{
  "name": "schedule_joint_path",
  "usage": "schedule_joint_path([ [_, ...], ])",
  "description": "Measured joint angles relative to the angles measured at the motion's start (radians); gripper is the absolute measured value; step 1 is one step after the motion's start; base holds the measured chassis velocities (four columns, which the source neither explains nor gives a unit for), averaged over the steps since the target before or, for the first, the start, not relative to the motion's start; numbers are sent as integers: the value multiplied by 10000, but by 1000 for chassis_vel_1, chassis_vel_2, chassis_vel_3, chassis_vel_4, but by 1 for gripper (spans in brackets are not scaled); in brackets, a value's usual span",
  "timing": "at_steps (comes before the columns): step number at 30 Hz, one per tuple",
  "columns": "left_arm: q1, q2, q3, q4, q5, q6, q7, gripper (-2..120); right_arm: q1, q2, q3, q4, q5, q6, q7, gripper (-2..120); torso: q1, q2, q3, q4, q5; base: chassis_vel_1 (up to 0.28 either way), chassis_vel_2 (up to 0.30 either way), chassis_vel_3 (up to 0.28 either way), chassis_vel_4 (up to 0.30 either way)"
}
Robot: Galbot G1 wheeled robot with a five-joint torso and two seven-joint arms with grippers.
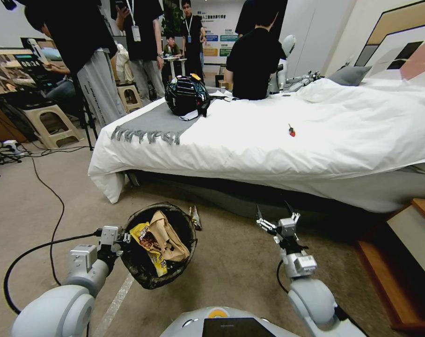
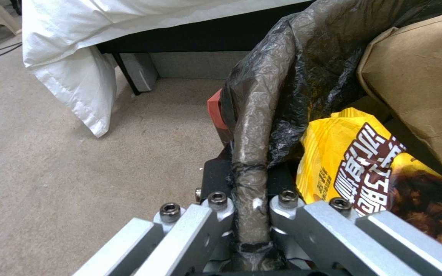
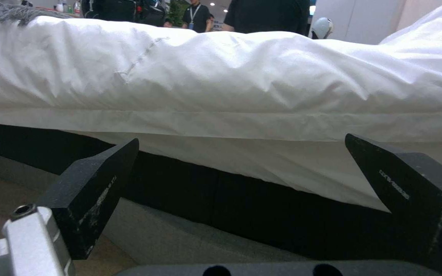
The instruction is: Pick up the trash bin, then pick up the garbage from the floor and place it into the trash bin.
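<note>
The trash bin [image 1: 147,271], lined with a crinkled black bag, hangs tilted above the carpet at lower left. My left gripper [image 1: 123,243] is shut on its rim; the left wrist view shows the bag-wrapped rim [image 2: 251,161] clamped between the fingers. Inside lie a yellow snack wrapper [image 1: 147,241] [image 2: 354,168] and a brown paper scrap [image 1: 168,236] [image 2: 415,84]. One piece of garbage, a small dark wrapper [image 1: 195,217], lies on the floor by the bed, just beyond the bin. My right gripper [image 1: 272,216] is open and holds nothing, raised near the bed's side; its black fingers [image 3: 93,195] face the bed skirt.
A bed with a white duvet [image 1: 315,135] spans the view ahead, with a dark base below it. A wooden nightstand [image 1: 409,262] stands at the right. Black cables [image 1: 53,201] trail over the carpet at left. Stools and people stand beyond the bed.
</note>
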Motion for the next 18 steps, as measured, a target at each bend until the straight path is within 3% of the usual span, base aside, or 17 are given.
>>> schedule_joint_path([
  [18, 74, 2, -8, -18, -1, 2, 25, 1, 29, 223, 106, 186, 306, -430, -169, 100, 1, 0, 0, 1, 1, 5, 6, 4, 3],
])
